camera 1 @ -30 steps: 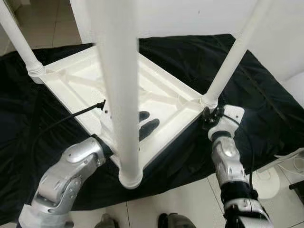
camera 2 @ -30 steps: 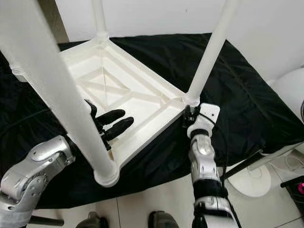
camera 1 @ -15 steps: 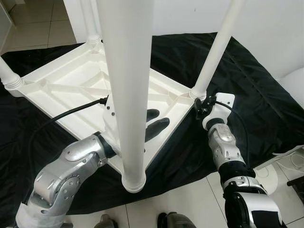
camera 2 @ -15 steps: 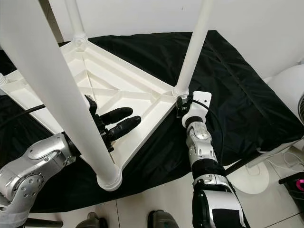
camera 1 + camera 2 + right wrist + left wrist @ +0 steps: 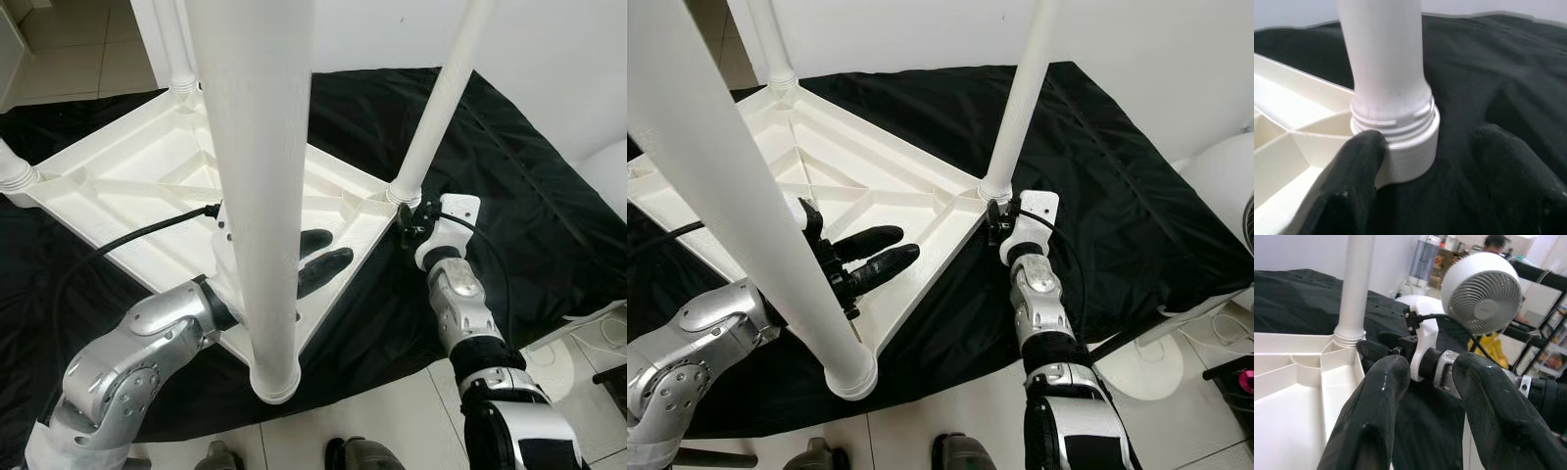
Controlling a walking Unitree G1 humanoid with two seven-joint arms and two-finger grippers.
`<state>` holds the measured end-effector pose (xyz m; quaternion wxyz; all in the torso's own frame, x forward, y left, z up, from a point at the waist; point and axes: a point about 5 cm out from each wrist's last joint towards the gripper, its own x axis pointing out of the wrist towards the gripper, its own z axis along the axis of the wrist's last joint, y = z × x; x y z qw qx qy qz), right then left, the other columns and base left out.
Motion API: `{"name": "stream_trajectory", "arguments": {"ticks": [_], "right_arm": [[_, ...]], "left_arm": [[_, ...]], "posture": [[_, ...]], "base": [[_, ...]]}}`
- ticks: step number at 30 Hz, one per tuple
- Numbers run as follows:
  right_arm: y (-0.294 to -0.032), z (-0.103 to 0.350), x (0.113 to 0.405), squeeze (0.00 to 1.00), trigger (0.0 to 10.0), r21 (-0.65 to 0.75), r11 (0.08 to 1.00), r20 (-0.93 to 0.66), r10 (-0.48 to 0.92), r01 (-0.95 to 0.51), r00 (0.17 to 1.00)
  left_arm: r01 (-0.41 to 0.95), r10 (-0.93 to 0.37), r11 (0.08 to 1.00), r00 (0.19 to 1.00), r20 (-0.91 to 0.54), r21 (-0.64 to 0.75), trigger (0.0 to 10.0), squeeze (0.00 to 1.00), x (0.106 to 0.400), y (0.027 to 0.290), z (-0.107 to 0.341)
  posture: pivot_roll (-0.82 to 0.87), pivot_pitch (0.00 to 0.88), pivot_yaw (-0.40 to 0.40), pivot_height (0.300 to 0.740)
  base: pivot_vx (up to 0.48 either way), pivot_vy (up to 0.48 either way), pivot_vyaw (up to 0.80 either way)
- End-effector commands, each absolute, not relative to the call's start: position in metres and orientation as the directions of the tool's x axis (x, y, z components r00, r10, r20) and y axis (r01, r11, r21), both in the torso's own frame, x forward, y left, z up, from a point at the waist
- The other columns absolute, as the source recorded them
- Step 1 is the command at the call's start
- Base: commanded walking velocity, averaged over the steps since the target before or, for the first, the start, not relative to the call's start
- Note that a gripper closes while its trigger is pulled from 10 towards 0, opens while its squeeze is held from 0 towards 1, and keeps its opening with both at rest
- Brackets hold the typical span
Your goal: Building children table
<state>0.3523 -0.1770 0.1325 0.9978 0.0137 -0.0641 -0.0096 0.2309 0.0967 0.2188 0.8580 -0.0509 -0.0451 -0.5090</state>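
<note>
Children's table (image 5: 872, 186): white plastic, lying upside down on the black cloth (image 5: 1117, 176) spread over a work table. You see its ribbed underside facing up, with four white legs standing upright from the corners.

Near leg (image 5: 735, 206): rises from the table corner closest to you, at the near edge of the cloth; its collar (image 5: 850, 377) sits just over the cloth's near edge.

Right-corner leg (image 5: 1019, 98): seated in its threaded socket (image 5: 1400, 132) at the table's right corner.

Far legs: one (image 5: 769, 44) at the far corner, another (image 5: 12, 168) at the left corner.

Left gripper (image 5: 877, 257): reaching past the near leg, over the table's underside close to its near-right edge. You find its two black fingers (image 5: 1376, 416) parted, nothing between them; whether they touch the plastic you cannot tell. A black cable (image 5: 137, 240) runs to that wrist across the table.

Right gripper (image 5: 1430, 161): at the table's right corner, down on the cloth. Its fingers (image 5: 1356, 171) are spread apart, one pressed against the socket collar, the other out on the cloth, off the leg; nothing is clamped.

Other items: white fan (image 5: 1481, 293) on the floor beyond the cloth's right edge; a person's head, blurred, behind it; two shoes (image 5: 960, 455) at the cloth's near edge.
</note>
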Motion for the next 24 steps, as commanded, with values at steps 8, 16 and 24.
{"name": "stream_trajectory", "arguments": {"ticks": [8,16,24], "right_arm": [[-0.194,0.125,0.322,0.00,10.0,0.042,0.999,0.178,-0.010,0.002,0.984],[-0.195,0.131,0.300,0.00,10.0,0.052,0.987,0.215,0.138,-0.152,0.967],[-0.205,0.136,0.295,0.00,10.0,0.019,0.981,0.209,0.186,-0.195,0.960]], "left_arm": [[0.729,-0.733,0.680,0.677,0.061,0.078,10.0,0.00,0.272,0.150,0.212],[0.760,-0.764,0.643,0.645,0.014,0.094,10.0,1.00,0.280,0.177,0.211],[0.831,-0.827,0.543,0.554,-0.096,0.120,10.0,1.00,0.273,0.187,0.202]], "posture": [[-0.01,0.141,0.011,0.740],[-0.03,0.125,0.012,0.740],[-0.03,0.119,0.009,0.740]], "base": [[0.000,0.000,0.00],[0.000,0.000,0.00],[0.000,0.000,0.00]]}}
